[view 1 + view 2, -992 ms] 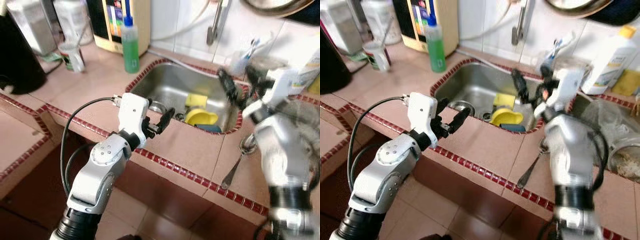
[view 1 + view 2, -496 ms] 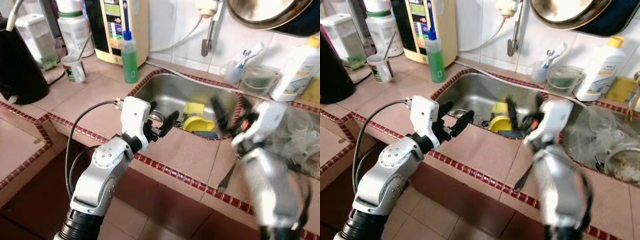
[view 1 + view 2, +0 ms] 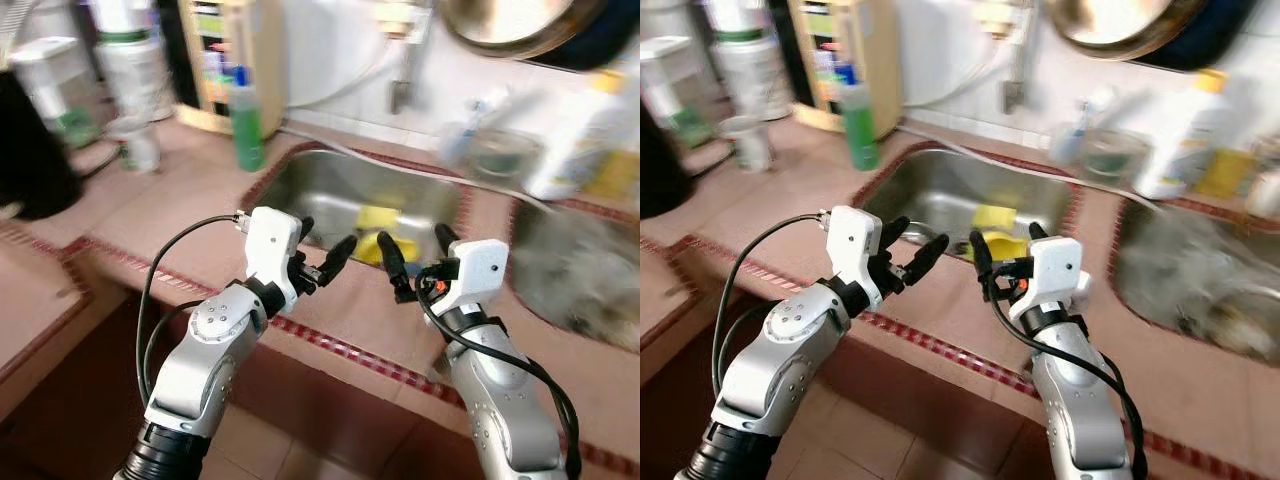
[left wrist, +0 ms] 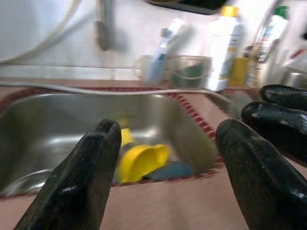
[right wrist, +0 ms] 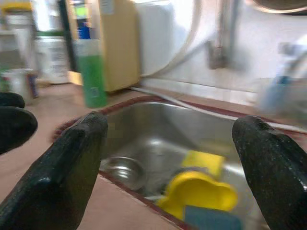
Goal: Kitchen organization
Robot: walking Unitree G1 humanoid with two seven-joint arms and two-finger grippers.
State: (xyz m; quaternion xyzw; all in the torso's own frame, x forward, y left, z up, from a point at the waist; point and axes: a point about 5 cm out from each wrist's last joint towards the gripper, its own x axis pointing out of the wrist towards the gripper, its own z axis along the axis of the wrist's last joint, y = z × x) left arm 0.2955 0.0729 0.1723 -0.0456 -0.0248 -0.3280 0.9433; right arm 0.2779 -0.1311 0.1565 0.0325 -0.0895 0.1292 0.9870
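Note:
A steel sink (image 3: 330, 185) is set into the pink tiled counter. In it lie a yellow cup (image 5: 196, 191), a yellow sponge (image 5: 204, 162) and a blue item (image 4: 168, 170) beside the drain (image 5: 122, 167). My left gripper (image 3: 322, 250) hovers open over the counter's front strip, just before the sink's near rim. My right gripper (image 3: 415, 255) is open too, held close beside it on the right and at the same height. Both point toward the sink, and nothing is between either pair of fingers.
A green soap bottle (image 3: 244, 120) stands left of the sink, with a mug (image 3: 140, 150) and a black kettle (image 3: 30, 160) further left. A tap (image 3: 400, 95) hangs on the wall. A white bottle (image 3: 1170, 140) and a clear tub (image 4: 189, 72) stand behind. Dishes blur at right.
My right arm has swung down and to the left, from the sink's right rim to a spot beside the left gripper. The left gripper has hardly moved. The camera has shifted and blurred.

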